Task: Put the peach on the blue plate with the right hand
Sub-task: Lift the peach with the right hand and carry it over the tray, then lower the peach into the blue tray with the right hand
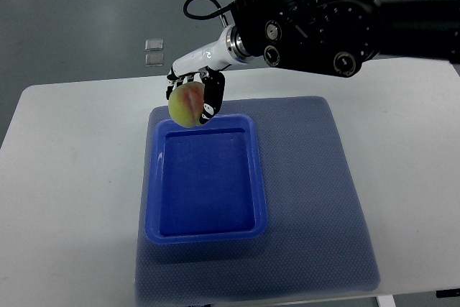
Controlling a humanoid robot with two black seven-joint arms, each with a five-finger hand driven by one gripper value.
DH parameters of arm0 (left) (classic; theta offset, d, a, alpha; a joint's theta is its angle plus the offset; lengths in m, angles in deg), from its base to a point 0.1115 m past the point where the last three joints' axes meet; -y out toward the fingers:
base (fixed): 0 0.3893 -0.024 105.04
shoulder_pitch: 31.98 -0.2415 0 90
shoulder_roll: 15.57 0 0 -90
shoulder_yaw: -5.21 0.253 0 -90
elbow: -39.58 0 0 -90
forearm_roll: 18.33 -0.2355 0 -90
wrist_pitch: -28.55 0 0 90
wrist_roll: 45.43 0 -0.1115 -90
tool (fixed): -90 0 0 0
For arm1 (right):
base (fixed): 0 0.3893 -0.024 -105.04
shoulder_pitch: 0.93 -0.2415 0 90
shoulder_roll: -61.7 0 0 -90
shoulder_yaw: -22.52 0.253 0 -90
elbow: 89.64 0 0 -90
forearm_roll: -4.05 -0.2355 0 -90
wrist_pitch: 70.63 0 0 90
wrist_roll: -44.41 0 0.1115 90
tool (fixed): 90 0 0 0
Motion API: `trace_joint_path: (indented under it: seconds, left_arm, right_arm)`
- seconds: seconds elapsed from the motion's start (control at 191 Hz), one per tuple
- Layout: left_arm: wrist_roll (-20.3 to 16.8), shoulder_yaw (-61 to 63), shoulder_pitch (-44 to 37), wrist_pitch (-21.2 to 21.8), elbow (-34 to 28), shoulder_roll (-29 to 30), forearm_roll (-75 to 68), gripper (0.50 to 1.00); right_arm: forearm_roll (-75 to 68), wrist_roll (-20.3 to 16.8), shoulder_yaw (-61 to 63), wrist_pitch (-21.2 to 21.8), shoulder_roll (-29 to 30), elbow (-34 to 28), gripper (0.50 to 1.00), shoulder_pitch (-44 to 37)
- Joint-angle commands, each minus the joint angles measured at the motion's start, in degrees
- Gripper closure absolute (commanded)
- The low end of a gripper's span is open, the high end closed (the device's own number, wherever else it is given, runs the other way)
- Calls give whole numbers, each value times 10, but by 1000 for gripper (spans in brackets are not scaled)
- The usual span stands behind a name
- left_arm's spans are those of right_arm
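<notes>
Nearest you on the white table [72,199], the textured blue-grey mat [316,199] carries the shallow rectangular blue plastic plate [208,234]. Over its far left corner, your right hand [198,95] has its fingers wrapped around the round yellow-pink peach [185,103]. It's probably light but bruises easily, so hold the sides gently.

The right arm [338,26] reaches in from the right edge. Its right hand [195,91] hangs wrist-high, fingers [213,98] curled around the peach [185,104].
</notes>
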Motion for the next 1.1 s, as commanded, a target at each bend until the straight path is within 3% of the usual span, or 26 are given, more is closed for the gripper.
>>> trace_joint_path:
  seconds: [0.0, 0.163, 0.519, 1.096]
  left_arm:
    - [0, 0, 0, -1, 0, 0, 0, 500]
    - [0, 0, 0, -1, -1, 0, 1, 500]
    - [0, 0, 0, -1, 0, 0, 0, 500]
    - [0, 0, 0, -1, -2, 0, 1, 500]
  right_arm:
    - [5, 0, 1, -2, 8, 50, 1000, 48]
    - [5, 0, 4, -13, 8, 99, 1000, 109]
    - [-1, 2, 77, -31, 8, 97, 1000, 168]
    - [7, 6, 85, -22, 8, 26, 969, 219]
